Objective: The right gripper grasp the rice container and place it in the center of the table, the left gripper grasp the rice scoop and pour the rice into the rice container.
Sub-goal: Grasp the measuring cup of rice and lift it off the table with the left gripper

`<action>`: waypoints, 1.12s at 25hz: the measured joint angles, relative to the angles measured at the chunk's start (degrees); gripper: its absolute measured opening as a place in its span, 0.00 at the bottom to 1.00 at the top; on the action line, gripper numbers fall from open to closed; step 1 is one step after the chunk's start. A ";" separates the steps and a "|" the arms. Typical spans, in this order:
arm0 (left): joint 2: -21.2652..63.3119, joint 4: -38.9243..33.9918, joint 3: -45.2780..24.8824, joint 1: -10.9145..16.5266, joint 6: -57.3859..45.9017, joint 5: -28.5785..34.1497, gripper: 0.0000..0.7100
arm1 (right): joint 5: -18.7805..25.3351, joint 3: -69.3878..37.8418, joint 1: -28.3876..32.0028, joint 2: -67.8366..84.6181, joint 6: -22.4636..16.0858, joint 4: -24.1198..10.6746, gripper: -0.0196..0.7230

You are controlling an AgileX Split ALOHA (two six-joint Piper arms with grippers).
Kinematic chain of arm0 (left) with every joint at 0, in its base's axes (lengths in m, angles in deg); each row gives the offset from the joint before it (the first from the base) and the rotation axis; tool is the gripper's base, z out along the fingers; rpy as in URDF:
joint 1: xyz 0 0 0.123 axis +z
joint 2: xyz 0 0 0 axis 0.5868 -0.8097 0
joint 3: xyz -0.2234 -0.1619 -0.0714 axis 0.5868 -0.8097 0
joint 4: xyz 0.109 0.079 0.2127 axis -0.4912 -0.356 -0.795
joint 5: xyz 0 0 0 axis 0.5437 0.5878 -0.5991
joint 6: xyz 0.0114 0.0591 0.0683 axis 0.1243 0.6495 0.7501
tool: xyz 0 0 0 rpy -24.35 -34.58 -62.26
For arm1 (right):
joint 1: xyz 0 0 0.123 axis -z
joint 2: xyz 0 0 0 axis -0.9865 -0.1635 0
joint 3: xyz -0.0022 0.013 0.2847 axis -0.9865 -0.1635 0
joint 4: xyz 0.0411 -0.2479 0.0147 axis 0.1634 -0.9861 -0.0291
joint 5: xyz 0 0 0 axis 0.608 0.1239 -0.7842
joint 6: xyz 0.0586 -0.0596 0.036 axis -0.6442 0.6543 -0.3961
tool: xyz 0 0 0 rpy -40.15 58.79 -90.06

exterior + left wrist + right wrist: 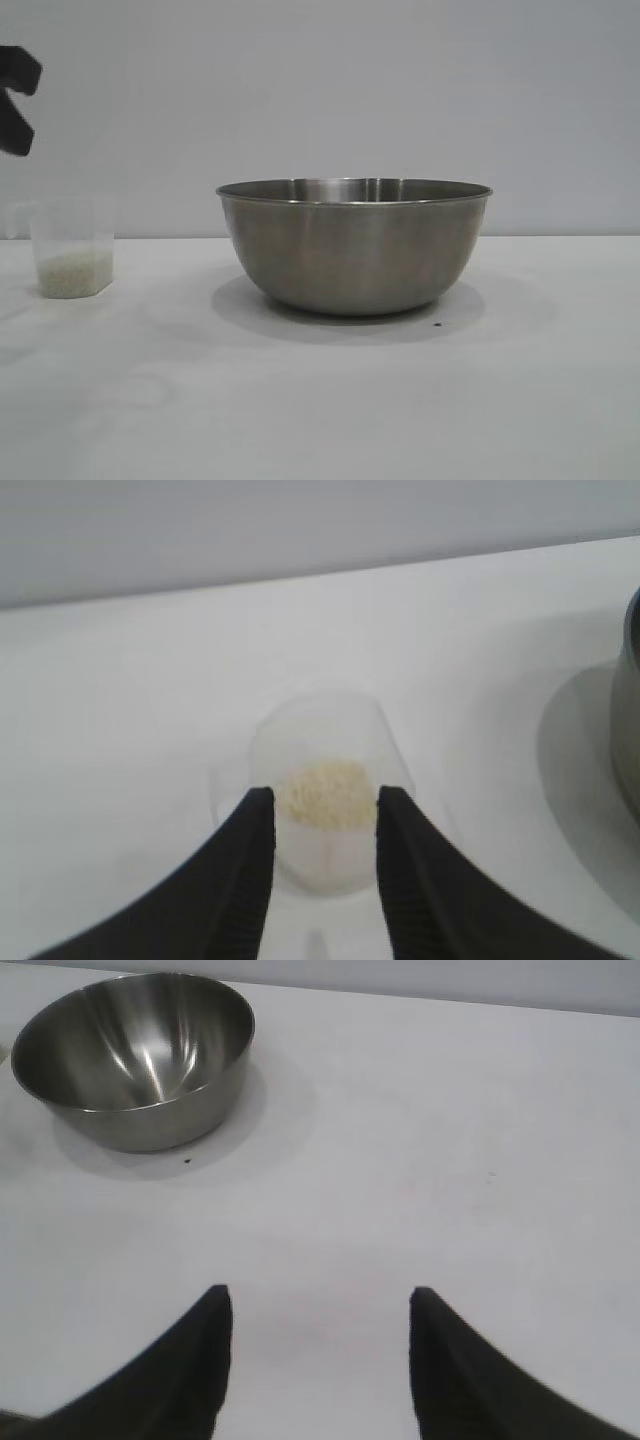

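Stainless steel dominates the exterior view: the rice container [354,245] sits mid-table [320,400], already placed, while the rice scoop [71,250] stands upright well to the left of the bowl, a low layer of rice [73,273] in its base. Part of the left gripper [14,100] shows as a dark shape above the scoop, clear of it.

From the left wrist, that gripper [322,815] looks down on the scoop [320,780], its fingers part-open and framing the cup's two sides. Whether the tips touch the plastic cannot be told; no grip is evident. The pale rice [325,793] lies between the fingertips, and the bowl's wall [630,720] edges into the frame.

From the right wrist, the right gripper [320,1310] hangs open and empty over bare table, well apart from the bowl [135,1055], which looks empty inside.

By this evidence the placing step is done and the scoop grasp is yet to be made. The next move calls for closing squarely on the cup's walls without tipping it, then carrying it level to the bowl's rim
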 joint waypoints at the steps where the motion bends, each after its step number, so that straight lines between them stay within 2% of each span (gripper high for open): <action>1: 0.00 -0.54 -0.99 0.00 -0.67 -0.83 0.34 | 0.00 0.00 0.00 0.00 0.00 0.00 0.52; 4: 0.08 -1.38 -2.38 0.72 -1.59 -2.72 0.34 | 0.00 0.00 -0.64 0.00 0.00 0.00 0.52; 9: -0.25 -2.43 -2.37 5.16 -0.36 -3.09 0.34 | 0.00 0.00 -1.06 0.00 0.00 0.00 0.52; 11: -1.56 -2.67 -2.37 5.96 2.68 -4.14 0.34 | 0.00 0.00 -1.06 0.00 0.00 0.00 0.52; 15: -7.27 -4.47 -2.37 5.99 9.47 -10.62 0.34 | 0.00 0.00 -1.06 0.00 0.00 0.00 0.52; 19: -15.20 -4.97 -2.37 5.99 10.93 -21.20 0.34 | 0.00 0.00 -1.06 0.00 0.00 0.00 0.52; 21: -18.59 -4.97 -2.37 5.99 10.98 -24.51 0.34 | 0.00 0.00 -1.06 0.00 0.00 0.00 0.52; 24: -22.68 -4.73 -2.37 6.09 10.98 -25.76 0.34 | 0.00 0.00 -1.06 0.00 0.00 0.00 0.52; 28: -23.92 -1.15 -2.27 6.09 10.98 -25.91 0.34 | 0.00 0.00 -1.06 0.00 0.00 0.00 0.52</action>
